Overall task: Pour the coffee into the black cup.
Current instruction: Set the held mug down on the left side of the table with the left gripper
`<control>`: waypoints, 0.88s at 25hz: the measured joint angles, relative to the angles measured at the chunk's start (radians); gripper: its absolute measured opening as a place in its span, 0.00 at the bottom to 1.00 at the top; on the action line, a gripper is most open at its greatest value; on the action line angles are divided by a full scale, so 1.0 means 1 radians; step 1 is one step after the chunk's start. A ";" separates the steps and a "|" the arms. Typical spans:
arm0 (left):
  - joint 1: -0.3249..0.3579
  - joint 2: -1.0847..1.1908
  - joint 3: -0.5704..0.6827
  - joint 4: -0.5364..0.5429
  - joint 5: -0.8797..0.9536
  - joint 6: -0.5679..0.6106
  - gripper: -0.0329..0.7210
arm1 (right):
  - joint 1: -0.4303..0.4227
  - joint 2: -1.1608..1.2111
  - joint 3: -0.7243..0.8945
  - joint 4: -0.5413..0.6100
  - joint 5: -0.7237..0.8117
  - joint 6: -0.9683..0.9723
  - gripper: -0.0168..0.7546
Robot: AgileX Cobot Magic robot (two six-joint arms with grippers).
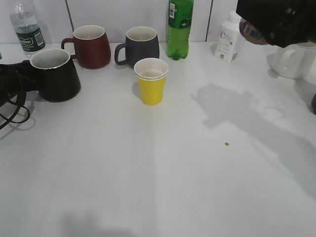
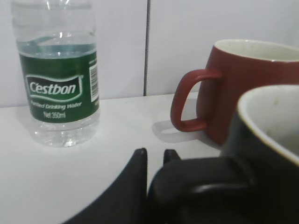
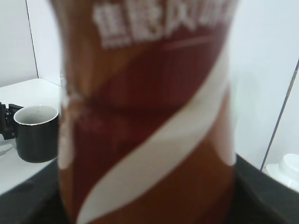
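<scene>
The black cup (image 1: 57, 76) stands at the left of the table, white inside, with its handle pointing left. It also shows in the left wrist view (image 2: 271, 140) and, far off, in the right wrist view (image 3: 35, 133). My left gripper (image 1: 12, 81) (image 2: 155, 156) is shut on the black cup's handle a little above the table top. My right gripper (image 1: 271, 22) is raised at the top right, shut on the coffee bottle (image 1: 252, 30). The bottle's brown, dark red and white label fills the right wrist view (image 3: 149, 116). Its mouth is hidden.
A red mug (image 1: 91, 47), a dark grey mug (image 1: 140, 45) and a green bottle (image 1: 178, 29) stand along the back. A yellow paper cup (image 1: 151, 81) stands mid-table. A water bottle (image 1: 27, 32) is back left. A white bottle (image 1: 229, 42) and a white mug (image 1: 296, 61) are back right.
</scene>
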 joint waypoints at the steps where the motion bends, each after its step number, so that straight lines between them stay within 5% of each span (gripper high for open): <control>1: 0.000 0.000 0.000 0.001 -0.004 -0.002 0.16 | 0.000 0.000 0.000 0.000 0.000 0.000 0.71; 10: 0.001 -0.003 0.042 -0.010 -0.037 -0.019 0.36 | 0.000 0.000 0.000 0.000 0.000 0.000 0.71; 22: 0.006 -0.071 0.183 -0.062 -0.047 -0.022 0.38 | 0.000 0.000 0.000 0.000 0.000 0.000 0.71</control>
